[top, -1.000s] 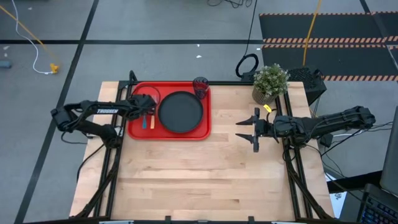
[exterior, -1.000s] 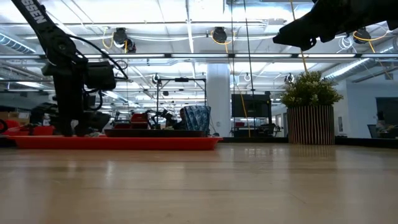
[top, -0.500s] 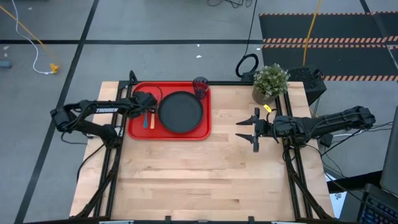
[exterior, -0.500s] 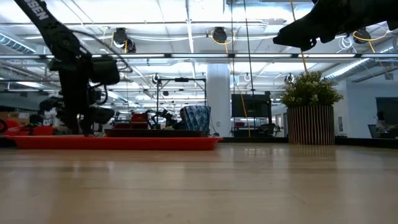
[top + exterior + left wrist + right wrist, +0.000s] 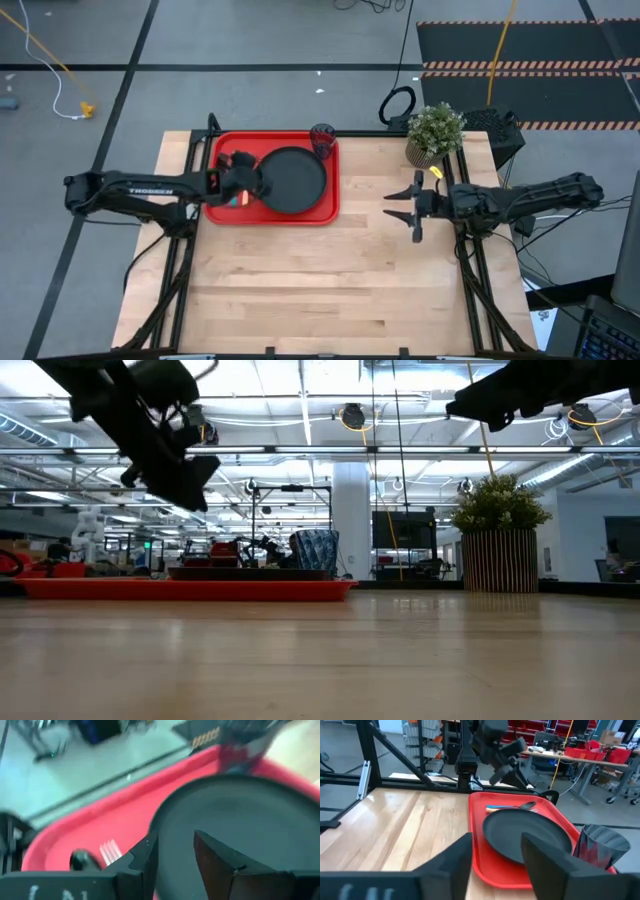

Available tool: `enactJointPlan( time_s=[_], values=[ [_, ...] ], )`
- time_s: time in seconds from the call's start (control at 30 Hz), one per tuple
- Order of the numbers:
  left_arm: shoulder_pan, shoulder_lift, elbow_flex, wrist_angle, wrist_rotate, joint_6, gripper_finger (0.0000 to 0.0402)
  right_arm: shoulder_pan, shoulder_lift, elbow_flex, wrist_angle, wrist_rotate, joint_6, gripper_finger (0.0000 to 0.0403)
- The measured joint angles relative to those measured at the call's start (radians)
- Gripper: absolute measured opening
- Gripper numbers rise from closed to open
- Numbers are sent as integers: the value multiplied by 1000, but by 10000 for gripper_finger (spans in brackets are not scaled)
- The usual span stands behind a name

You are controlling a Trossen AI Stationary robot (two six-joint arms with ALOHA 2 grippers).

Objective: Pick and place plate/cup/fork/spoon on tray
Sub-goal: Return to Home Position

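the wooden surface (image 5: 330, 280) carries the red tray (image 5: 310, 216) on the left arm's side. on the tray sit the black plate (image 5: 293, 180), the cup (image 5: 322, 138) in a corner, and the fork (image 5: 111, 851) and spoon (image 5: 80, 860) side by side next to the plate. from above both are mostly hidden by the left gripper (image 5: 172, 840), which hangs over them with fingers apart and empty. the right gripper (image 5: 496, 837) hovers above bare wood, fingers spread, empty. white lettering on the left arm reads "TROSSEN".

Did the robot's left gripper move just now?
Yes. In the low view the left gripper has risen well above the red tray, where it sat low before.
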State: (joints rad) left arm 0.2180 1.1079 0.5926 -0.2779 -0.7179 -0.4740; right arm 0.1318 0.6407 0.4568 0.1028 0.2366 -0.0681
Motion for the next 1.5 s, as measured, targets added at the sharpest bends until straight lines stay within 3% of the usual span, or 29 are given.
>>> enactJointPlan(
  time_s=[0.3,0.37,0.5,0.73,0.87,1.1,1.5],
  values=[
    [-129,-85,-5,83,36,162,29,0,-63,0,-109,-16,-14,9],
    [-157,-88,-34,155,48,218,8,0,-69,-5,-105,-57,-31,8],
    [-191,-88,-139,403,162,318,13,0,-77,-46,-66,-107,-48,13],
    [-202,-88,-346,815,335,423,5,0,-99,-117,-56,-106,-81,2],
    [-194,-88,-450,987,378,439,9,-2,-120,-175,6,-106,-114,1],
    [-190,-88,-555,1099,411,428,13,-2,-153,-288,137,-107,-165,1],
    [-190,-88,-584,1114,488,444,11,-2,-218,-335,170,-110,-180,0]
  ],
)
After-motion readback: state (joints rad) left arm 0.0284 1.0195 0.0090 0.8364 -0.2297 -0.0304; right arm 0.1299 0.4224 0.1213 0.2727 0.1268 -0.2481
